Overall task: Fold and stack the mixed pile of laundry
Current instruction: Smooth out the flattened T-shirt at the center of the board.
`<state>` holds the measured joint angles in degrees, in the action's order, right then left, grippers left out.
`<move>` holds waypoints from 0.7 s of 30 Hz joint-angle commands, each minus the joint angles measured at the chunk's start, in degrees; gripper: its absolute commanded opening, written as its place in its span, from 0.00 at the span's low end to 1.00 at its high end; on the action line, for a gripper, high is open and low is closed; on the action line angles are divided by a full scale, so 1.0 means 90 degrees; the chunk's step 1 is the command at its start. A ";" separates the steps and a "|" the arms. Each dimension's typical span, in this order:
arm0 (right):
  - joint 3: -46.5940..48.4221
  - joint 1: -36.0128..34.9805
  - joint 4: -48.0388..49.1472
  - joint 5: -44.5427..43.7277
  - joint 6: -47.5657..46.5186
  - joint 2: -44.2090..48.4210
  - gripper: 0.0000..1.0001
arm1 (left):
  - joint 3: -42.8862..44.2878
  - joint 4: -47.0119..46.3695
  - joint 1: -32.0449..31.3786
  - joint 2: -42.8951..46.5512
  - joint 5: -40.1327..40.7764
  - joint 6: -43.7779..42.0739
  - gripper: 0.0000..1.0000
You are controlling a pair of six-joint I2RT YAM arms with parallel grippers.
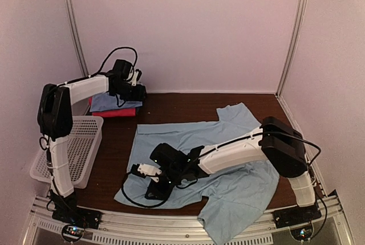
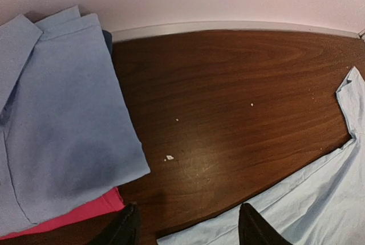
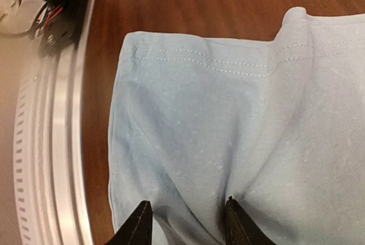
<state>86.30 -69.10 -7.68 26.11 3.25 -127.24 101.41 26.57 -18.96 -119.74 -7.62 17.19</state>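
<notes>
Lying spread on the table (image 1: 171,108), the large shirt (image 1: 171,139) is running its long axis left to right, hem pointing left. Only the right wrist view is showing cloth near the hem stitching puckering between the parted fingers of the right gripper (image 3: 185,213); whether they are clamping it, I cannot tell. The left gripper (image 2: 188,225) is hovering released over bare wood beside the folded blue garment (image 2: 63,125).

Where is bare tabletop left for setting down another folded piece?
Bare wood runs along the back, between the folded blue stack and the spread shirt's sleeve. A narrower strip lies between the basket and the shirt's left edge. The centre and front right are crowded: the shirt and the right arm cover them.
</notes>
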 commanded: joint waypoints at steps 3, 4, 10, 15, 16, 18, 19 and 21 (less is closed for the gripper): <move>-0.0902 -0.0196 -0.0121 0.0155 0.0271 0.1227 0.48 | -0.1183 -0.0155 -0.0586 0.0774 0.0457 -0.0120 0.57; -0.0965 -0.0178 -0.0118 0.0019 0.0270 0.1434 0.49 | -0.1428 -0.0167 -0.0669 0.0930 0.0607 -0.0059 0.57; -0.1759 0.0139 -0.0127 -0.0745 0.0411 0.2556 0.51 | -0.3174 -0.0591 -0.0795 0.2021 0.1176 0.0912 0.53; -0.2805 0.0832 0.0022 -0.1288 0.0967 0.3056 0.50 | -0.3663 -0.0691 -0.0793 0.2045 0.0990 0.1131 0.52; -0.2964 0.0964 0.0065 -0.1304 0.1081 0.3108 0.50 | -0.3681 -0.0678 -0.0794 0.1975 0.0927 0.1170 0.51; -0.3190 0.1122 0.0143 -0.1441 0.1243 0.3185 0.49 | -0.3752 -0.0704 -0.0794 0.1855 0.0943 0.1267 0.50; -0.3267 0.1163 0.0154 -0.1471 0.1280 0.3195 0.49 | -0.3800 -0.0732 -0.0786 0.1804 0.1001 0.1315 0.49; -0.3349 0.1200 0.0103 -0.1536 0.1357 0.3130 0.49 | -0.3853 -0.0781 -0.0735 0.1709 0.0990 0.1414 0.47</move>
<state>57.69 -58.43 -7.09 15.68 12.10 -99.35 68.10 22.55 -26.20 -102.69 1.13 27.05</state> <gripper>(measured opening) 0.496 0.484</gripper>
